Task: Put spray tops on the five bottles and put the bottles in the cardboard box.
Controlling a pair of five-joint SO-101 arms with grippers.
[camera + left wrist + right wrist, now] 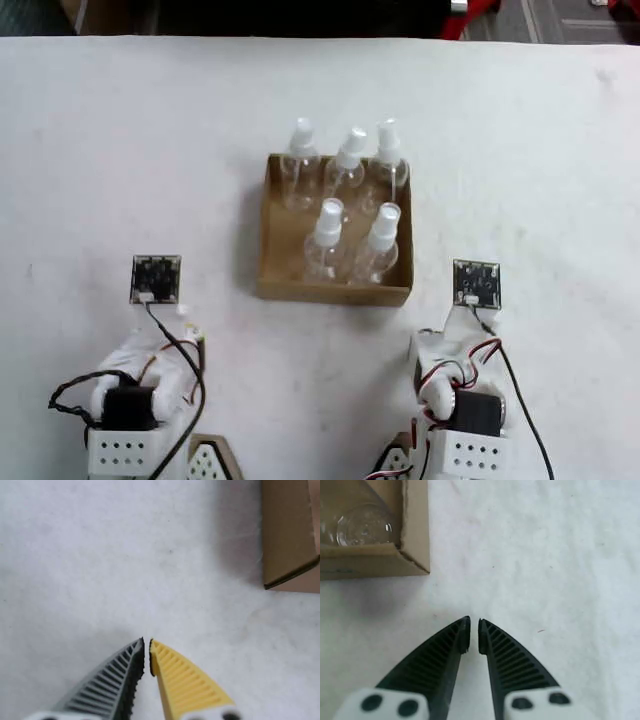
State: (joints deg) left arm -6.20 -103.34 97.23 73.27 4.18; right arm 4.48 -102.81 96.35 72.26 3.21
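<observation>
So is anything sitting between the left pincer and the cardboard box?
Nothing visible does. Just the table lies between the left pincer and the near corner of the cardboard box.

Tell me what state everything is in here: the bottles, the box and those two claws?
Bottles: five, standing in the box, each with a spray top on.
Box: open at the top, holding all five bottles.
Left gripper: shut, holding nothing.
Right gripper: shut, holding nothing.
</observation>
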